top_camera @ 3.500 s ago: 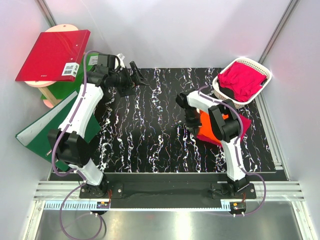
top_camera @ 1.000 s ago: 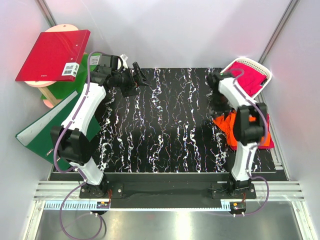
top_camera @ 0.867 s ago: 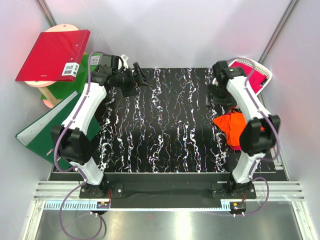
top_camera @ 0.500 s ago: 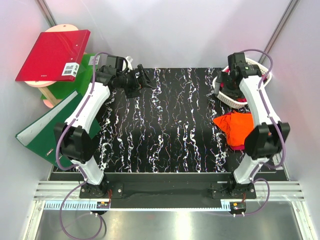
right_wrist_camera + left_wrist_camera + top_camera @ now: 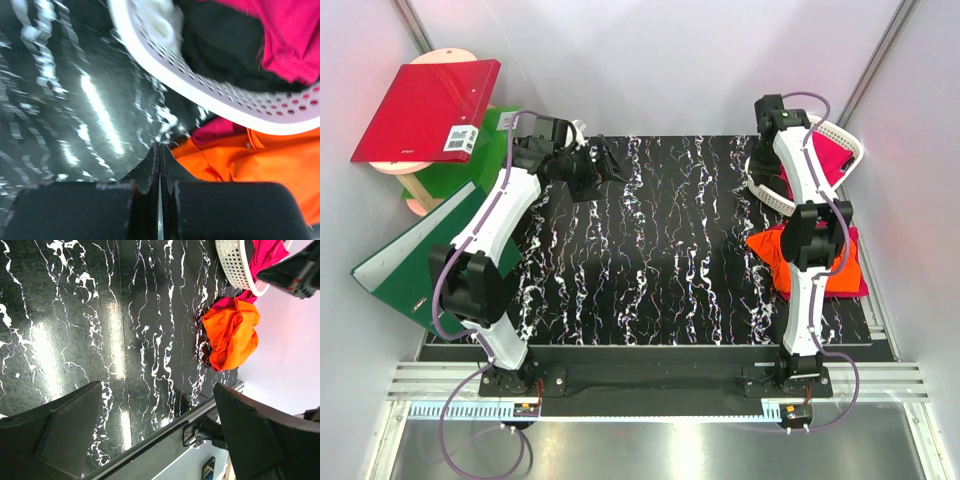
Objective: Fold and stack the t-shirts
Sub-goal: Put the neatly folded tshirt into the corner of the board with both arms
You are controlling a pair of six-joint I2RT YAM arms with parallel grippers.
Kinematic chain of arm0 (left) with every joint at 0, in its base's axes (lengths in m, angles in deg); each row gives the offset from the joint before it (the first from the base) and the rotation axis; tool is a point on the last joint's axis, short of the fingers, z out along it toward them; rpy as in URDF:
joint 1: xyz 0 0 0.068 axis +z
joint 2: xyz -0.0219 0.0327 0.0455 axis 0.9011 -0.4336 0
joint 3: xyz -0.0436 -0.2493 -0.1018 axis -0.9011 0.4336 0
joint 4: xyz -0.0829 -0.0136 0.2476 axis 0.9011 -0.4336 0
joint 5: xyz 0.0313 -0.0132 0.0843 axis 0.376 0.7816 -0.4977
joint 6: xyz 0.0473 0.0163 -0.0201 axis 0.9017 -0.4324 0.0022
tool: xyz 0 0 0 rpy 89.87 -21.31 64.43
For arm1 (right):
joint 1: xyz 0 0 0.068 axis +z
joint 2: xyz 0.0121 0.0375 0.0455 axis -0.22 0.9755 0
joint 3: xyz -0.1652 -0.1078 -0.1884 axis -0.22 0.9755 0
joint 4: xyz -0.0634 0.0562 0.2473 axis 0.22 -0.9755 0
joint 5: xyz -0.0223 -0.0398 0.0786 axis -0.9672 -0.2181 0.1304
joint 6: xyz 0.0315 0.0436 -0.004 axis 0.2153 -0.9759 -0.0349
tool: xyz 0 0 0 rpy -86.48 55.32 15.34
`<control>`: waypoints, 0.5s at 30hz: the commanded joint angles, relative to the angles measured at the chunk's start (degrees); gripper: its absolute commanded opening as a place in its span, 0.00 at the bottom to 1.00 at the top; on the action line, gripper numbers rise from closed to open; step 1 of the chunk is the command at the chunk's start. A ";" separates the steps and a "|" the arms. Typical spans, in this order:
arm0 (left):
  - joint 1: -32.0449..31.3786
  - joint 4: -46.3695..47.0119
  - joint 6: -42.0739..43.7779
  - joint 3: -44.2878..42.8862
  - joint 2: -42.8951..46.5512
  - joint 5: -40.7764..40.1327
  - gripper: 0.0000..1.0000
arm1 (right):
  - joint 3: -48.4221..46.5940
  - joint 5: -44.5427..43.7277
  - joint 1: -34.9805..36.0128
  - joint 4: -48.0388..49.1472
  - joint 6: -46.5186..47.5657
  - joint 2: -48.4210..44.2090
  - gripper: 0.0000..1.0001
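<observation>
Crumpled orange t-shirt (image 5: 260, 165) lies on the glossy marbled counter (image 5: 650, 260) just beyond the right tool (image 5: 159, 150) (fingers together, empty), beside a white lattice basket (image 5: 215, 95); left tool (image 5: 156, 387) spread wide. The right arm (image 5: 808, 300) has reached back toward the basket.

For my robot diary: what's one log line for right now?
left gripper open; right gripper shut, empty, near basket; orange t-shirt crumpled

I see plain pale walls (image 5: 660, 60) on three sides, with grey metal posts (image 5: 876, 50) slanting up in the far corners. The counter (image 5: 650, 270) is black with white marble veining, and glare streaks its glossy top. Off its left edge a red ring binder (image 5: 420, 105) lies on a round pale wooden stand (image 5: 392, 168), and a green ring binder (image 5: 400, 268) leans below. An aluminium rail (image 5: 650, 380) runs along the near edge, with brushed steel (image 5: 650, 445) in front of it.
</observation>
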 commanded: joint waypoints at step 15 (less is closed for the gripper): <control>-1.43 4.72 4.80 -1.81 2.26 1.82 0.99 | 23.90 4.22 0.35 15.07 0.64 -20.43 0.67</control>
